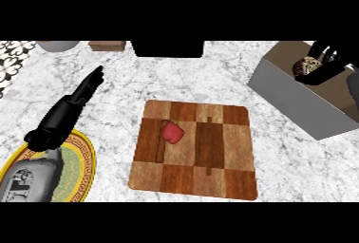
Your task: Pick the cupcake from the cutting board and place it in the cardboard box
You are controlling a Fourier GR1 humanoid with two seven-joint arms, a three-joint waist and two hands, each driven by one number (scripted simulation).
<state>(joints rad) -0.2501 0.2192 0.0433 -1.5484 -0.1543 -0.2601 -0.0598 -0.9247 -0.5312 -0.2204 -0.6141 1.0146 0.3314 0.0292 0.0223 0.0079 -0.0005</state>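
Cupcake (307, 65) is over the open box (294, 97) at the counter's (280, 159) right rear, with the right hand (328, 57) curled round it; it seems still held, though fingers hide much of it. A red lump (172, 132) lies on the board (210, 166). The left hand (89, 85) lies flat, fingers straight, beyond a plate (80, 156).

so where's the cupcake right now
In the head view, upper right: the cupcake is held in the curled right hand at the mouth of the open cardboard box, well clear of the cutting board at centre.
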